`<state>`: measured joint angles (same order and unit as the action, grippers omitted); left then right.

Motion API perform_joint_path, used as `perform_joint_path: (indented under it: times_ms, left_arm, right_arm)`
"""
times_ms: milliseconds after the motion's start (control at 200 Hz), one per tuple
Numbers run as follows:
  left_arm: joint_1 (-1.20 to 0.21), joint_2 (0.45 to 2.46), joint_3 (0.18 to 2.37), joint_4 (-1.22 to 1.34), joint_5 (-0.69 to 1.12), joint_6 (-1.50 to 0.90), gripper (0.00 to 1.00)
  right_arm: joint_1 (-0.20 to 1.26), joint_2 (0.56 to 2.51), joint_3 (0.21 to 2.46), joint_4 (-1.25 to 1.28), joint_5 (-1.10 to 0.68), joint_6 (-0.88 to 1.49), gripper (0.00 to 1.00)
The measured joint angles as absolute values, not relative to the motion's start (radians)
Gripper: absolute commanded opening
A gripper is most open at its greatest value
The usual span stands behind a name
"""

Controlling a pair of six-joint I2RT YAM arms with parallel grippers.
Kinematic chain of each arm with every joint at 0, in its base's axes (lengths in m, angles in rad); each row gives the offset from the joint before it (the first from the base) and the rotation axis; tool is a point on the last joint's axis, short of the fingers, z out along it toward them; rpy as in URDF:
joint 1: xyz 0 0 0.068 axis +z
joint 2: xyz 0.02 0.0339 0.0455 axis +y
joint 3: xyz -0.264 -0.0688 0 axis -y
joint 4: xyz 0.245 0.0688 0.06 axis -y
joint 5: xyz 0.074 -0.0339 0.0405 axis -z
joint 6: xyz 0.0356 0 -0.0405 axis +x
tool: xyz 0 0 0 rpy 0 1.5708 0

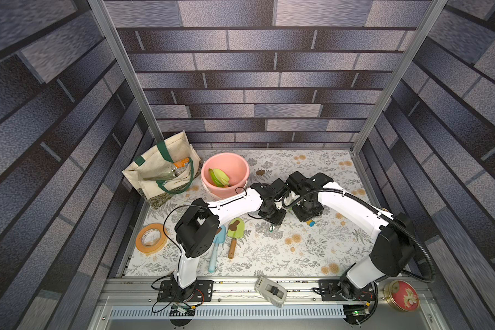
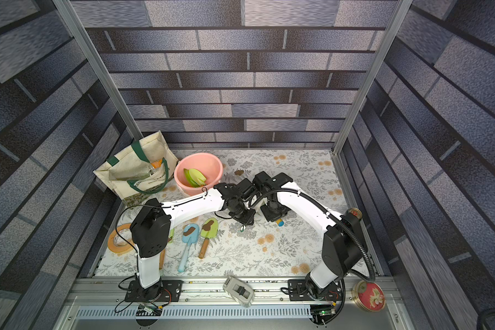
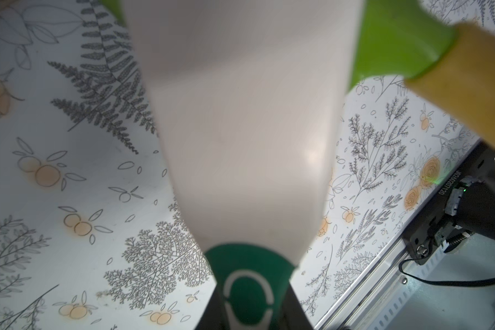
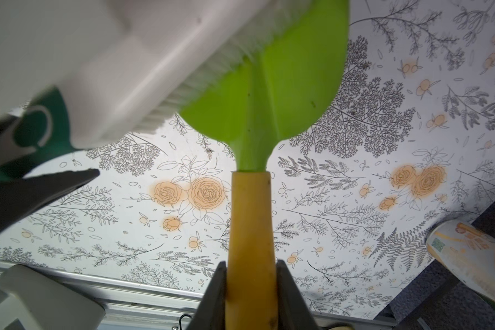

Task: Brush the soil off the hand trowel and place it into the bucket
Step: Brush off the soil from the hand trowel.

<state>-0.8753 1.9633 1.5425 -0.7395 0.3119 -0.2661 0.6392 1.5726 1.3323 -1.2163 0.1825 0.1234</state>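
Gripping one lime trowel (image 4: pixel 269 85) by its yellow handle, the right gripper (image 4: pixel 250 271) is clamped tight; the left gripper (image 3: pixel 250 291) clasps one brush (image 3: pixel 240 128), bristles touching the blade; three more, a blue trowel (image 2: pixel 187 245) and two green trowels (image 2: pixel 207 237), lie apart, each bearing soil (image 2: pixel 208 226); one bucket (image 2: pixel 212 164) stands beyond, leftward; bare mat (image 2: pixel 269 257) spreads toward the front rail.

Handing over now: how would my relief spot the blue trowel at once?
Find the pink bucket at the back of the flowered table, then come toward the front rail. The blue trowel lies flat beside a green trowel with a wooden handle; it alone is pale blue from blade to handle.
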Motion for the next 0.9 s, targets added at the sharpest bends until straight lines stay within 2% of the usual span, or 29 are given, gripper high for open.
perform_joint_path:
  times_ms: [346, 696, 897]
  left_arm:
    - [-0.822, 2.043, 1.587, -0.753, 0.305, -0.266, 0.0]
    - [-0.734, 2.045, 1.594, -0.753, 0.223, -0.266, 0.0]
    - [-0.695, 1.938, 1.53, -0.722, 0.19, -0.266, 0.0]
  right_arm:
    - [0.648, 1.537, 1.296, -1.212, 0.189, 0.128, 0.0]
    - [0.65, 1.527, 1.277, -1.196, 0.186, 0.15, 0.0]
    - [0.626, 1.52, 1.261, -1.149, 0.165, 0.208, 0.0]
